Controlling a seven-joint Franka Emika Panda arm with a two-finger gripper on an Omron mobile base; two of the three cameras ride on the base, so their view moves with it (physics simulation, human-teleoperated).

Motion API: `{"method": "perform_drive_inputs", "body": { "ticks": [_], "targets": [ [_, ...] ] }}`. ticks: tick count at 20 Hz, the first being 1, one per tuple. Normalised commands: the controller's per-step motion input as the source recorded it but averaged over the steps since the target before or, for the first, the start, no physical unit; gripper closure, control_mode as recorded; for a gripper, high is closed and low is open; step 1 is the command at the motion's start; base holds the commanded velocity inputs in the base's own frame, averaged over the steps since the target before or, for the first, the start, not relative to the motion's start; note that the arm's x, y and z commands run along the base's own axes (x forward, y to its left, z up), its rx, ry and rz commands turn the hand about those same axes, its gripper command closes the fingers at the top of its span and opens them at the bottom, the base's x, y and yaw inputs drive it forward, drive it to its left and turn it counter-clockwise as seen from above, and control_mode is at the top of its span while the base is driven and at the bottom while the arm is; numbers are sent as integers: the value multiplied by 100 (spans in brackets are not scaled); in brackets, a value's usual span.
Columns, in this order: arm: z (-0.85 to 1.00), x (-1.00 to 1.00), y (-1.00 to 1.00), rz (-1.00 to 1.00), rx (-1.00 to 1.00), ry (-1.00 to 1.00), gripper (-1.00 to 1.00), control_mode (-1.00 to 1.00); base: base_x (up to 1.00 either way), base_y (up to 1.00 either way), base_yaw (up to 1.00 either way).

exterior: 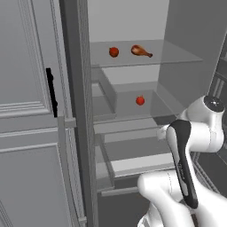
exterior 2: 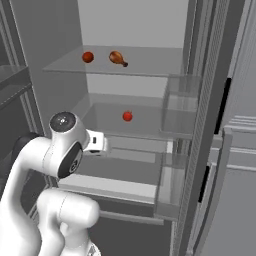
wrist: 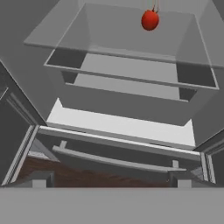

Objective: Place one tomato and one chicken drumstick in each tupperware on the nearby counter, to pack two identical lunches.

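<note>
The refrigerator stands open before the arm. On the upper glass shelf (exterior: 177, 55) lie one tomato (exterior: 114, 52) and, just beside it to the right, a chicken drumstick (exterior: 141, 51); the two are apart, not touching. A second tomato (exterior: 140, 100) rests alone on the middle shelf (exterior: 128, 108). In the hand view this lower tomato (wrist: 149, 19) appears at the top edge, well ahead of the gripper and above its line of sight, with the drawer fronts and lower shelves lying below it. The gripper's finger tips cannot be made out clearly in the frames; the jaws stand fully spread and grip nothing. In the right base view the same lower tomato (exterior 2: 127, 116) lies beyond the wrist, well apart from it, and the upper tomato (exterior 2: 88, 57) and drumstick (exterior 2: 117, 58) sit higher still.
</note>
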Motion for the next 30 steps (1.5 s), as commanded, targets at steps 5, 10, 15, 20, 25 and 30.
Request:
{"method": "perform_drive_inputs", "body": {
  "ticks": [5,10,15,20,25,30],
  "targets": [
    [-18,53,-7,-4,0,-1,-100,-100,12,0,-2],
    [-14,82,-15,-3,0,-1,-100,-100,0,0,0],
    [0,85,-14,-8,3,-1,-100,-100,0,0,0],
    [0,70,0,-14,5,-3,-100,-100,0,0,0],
    [-2,72,-2,-12,2,0,-100,-100,0,0,0],
    [0,49,-15,-3,2,0,-100,-100,0,0,0]
  ]
}}
